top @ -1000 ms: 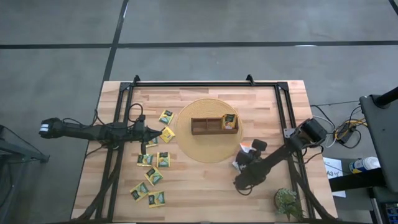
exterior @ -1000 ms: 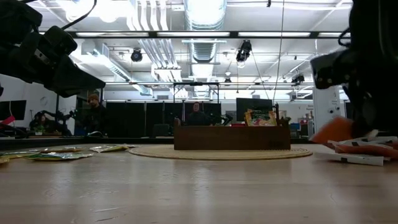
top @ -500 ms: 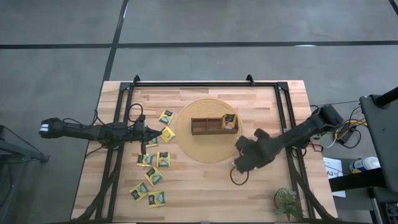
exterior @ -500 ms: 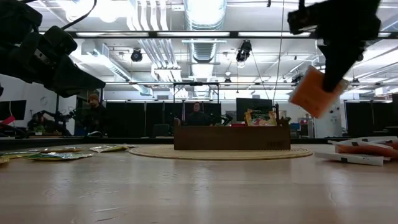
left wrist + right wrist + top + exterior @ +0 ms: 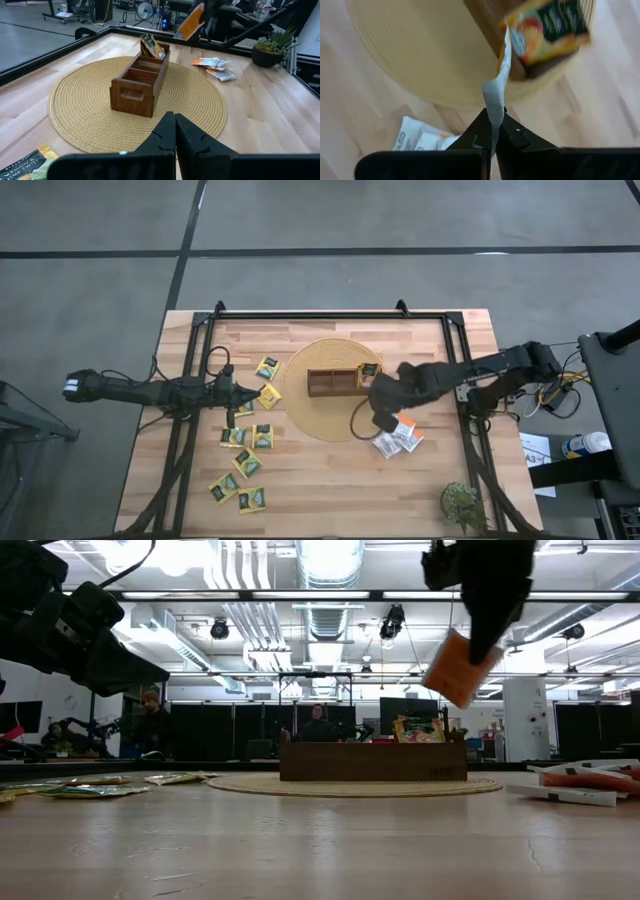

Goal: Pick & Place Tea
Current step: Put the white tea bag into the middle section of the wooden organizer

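Note:
My right gripper (image 5: 384, 406) hovers above the woven mat, just near the right end of the brown three-compartment tray (image 5: 343, 381), shut on an orange tea packet (image 5: 460, 668). A yellow packet (image 5: 369, 371) stands in the tray's right compartment. Orange and white packets (image 5: 397, 438) lie flat on the table, near and to the right of the mat. Several yellow-green packets (image 5: 247, 438) lie flat on the left half of the table. My left gripper (image 5: 243, 393) waits, shut, left of the mat beside a yellow packet (image 5: 268, 393). My right gripper pinches the orange packet by its upper edge (image 5: 493, 111) between the two fingers, which point down from above. The packet is lifted clear of the table and hangs tilted below the fingers (image 5: 484, 628), seen edge-on in the right wrist view.
The round woven mat (image 5: 318, 423) carries the tray. A small potted plant (image 5: 462, 504) stands at the table's near right corner. A black frame (image 5: 452, 350) runs along the table's sides and far edge. Bare wood lies near the mat.
My right gripper has risen from the pile of orange and white packets near the table's right side, with the orange packet between its fingers. It has swung left and toward the far edge, to the tray's right end. The packet is now lifted clear.

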Motion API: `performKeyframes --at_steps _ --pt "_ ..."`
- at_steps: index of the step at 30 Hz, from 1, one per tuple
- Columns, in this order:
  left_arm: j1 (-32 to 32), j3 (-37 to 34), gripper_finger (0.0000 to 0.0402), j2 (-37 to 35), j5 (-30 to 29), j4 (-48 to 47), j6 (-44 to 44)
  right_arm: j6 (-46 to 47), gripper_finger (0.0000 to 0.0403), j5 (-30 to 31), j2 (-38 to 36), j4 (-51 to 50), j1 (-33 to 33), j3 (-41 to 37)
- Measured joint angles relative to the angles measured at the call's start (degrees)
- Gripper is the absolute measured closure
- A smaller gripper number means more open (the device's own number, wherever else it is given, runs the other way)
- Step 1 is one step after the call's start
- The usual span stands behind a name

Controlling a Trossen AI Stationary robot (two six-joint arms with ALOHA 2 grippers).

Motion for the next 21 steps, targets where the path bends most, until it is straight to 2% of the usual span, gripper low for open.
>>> performKeyframes --at_steps 7,17,21 --pt "0.00 0.00 0.0402 0.00 0.00 0.02 0.00 -10.32 0.0394 -3.03 0.35 4.90 -5.23 2.05" --pt "0.01 0.00 0.0402 0.00 0.00 0.02 0.00 -18.59 0.0394 -5.38 0.37 5.29 -10.67 4.20" --pt "-0.01 0.00 0.0402 0.00 0.00 0.00 0.00 -21.84 0.0394 -9.08 0.81 5.69 -13.83 4.45"
